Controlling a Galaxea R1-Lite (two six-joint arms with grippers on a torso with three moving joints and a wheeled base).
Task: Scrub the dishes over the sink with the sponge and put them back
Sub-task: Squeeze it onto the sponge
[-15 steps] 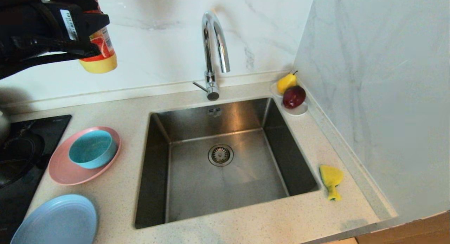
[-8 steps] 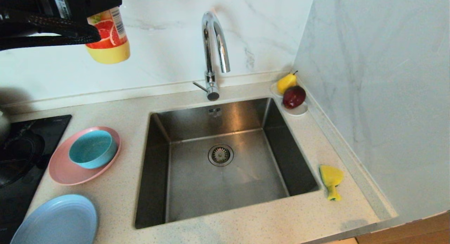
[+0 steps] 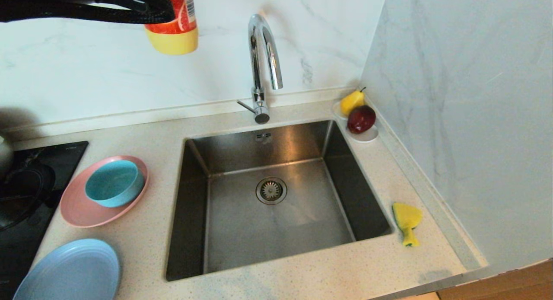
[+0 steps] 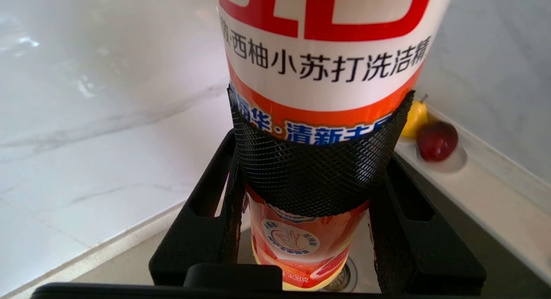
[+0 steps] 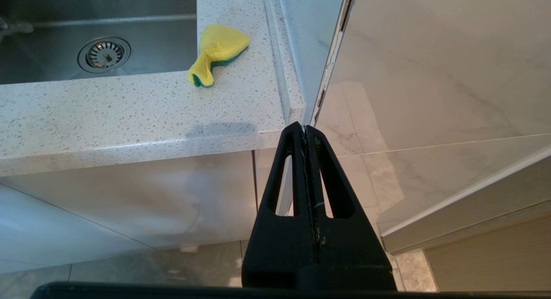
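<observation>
- The small yellow sponge with a thin green scouring layer (image 3: 406, 222) lies flat on the speckled stone worktop (image 3: 302, 274), just beside the right rim of the square brushed-steel sink (image 3: 224, 248). It appears soft, light and compressible; take it across the wide body, not the narrow tail, which would likely fold.
- The teal straight-sided bowl (image 3: 113, 182) sits inside the wide pink plate (image 3: 77, 213), left of the sink; the light-blue plate (image 3: 65, 272) lies nearer the front edge. All look stiff, matte and thin-rimmed; grip each at the rim, and lift the bowl out first.
- The left gripper (image 4: 301, 169) is clamped around an orange-and-yellow detergent bottle (image 3: 175, 27), held high beside the chrome arched tap (image 3: 263, 58). The bottle looks smooth and possibly slippery.
- The right gripper (image 5: 311, 131) hangs above worktop level, fingers pressed together, holding nothing.
</observation>
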